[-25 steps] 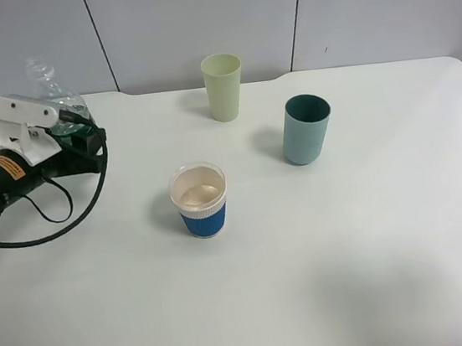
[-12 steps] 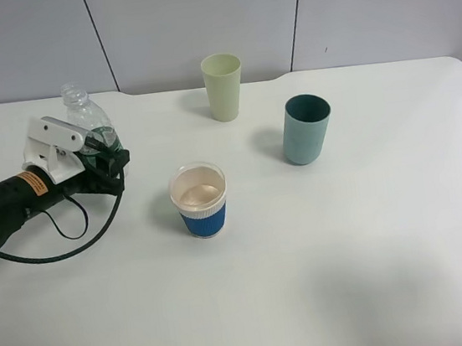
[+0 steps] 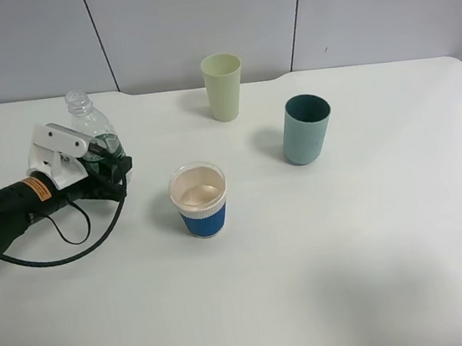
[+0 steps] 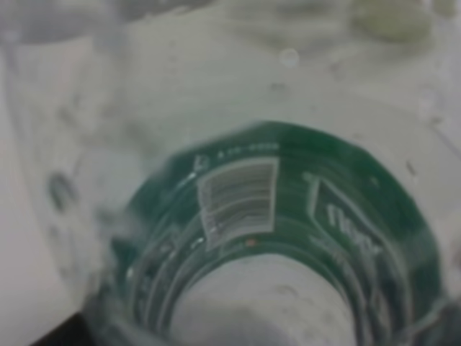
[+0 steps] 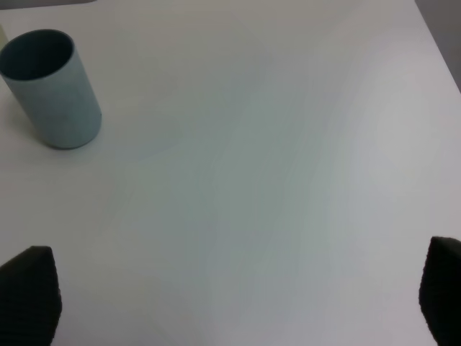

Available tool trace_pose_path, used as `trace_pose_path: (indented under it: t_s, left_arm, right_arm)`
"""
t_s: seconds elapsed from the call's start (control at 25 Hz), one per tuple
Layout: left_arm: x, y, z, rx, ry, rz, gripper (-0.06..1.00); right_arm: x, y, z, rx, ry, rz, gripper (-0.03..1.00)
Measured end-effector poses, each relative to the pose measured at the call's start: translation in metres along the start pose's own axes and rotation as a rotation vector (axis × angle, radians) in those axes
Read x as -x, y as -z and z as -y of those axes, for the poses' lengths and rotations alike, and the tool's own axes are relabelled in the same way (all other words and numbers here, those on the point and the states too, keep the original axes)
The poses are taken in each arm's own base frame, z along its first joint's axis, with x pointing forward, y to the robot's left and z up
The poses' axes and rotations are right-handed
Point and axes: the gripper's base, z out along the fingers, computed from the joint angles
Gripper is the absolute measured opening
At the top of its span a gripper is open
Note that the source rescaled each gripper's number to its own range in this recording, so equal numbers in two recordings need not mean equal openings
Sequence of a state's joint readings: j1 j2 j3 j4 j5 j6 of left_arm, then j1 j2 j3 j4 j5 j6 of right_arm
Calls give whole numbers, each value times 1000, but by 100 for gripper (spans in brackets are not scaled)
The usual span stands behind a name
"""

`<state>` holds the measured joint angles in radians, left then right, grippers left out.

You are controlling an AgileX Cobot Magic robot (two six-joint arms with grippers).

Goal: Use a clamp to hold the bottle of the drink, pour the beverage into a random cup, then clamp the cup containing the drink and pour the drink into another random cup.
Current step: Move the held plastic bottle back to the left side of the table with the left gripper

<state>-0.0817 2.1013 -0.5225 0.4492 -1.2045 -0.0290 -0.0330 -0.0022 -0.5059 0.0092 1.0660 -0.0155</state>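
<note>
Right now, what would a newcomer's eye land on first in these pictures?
First, on the left, the black-and-white left gripper clamped shut on a clear, green-labelled bottle. Then the three cups: a blue-sleeved cup in the middle, a pale green cup behind it, and a teal cup off to the right.

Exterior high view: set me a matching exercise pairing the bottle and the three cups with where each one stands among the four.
Things:
1. bottle of the drink
2. blue-sleeved cup
3. pale green cup
4. teal cup

Places:
A. farthest right
B. nearest the front
C. farthest left
D. farthest back

Pairs: 1-C, 2-B, 3-D, 4-A
</note>
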Motion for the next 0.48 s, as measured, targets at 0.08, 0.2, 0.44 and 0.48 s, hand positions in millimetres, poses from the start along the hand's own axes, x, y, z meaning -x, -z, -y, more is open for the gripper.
trace_pose_path:
  t_s: [0.08,0.2,0.44,0.48]
  left_arm:
    - [0,0,0,0,0,0,9]
    - [0,0,0,0,0,0,9]
    - [0,0,0,1,0,1,91]
    - [0,0,0,1,0,1,95]
  right_arm:
    - [0,0,0,0,0,0,100]
    - [0,0,0,0,0,0,100]
    - [0,0,0,0,0,0,100]
    - [0,0,0,0,0,0,100]
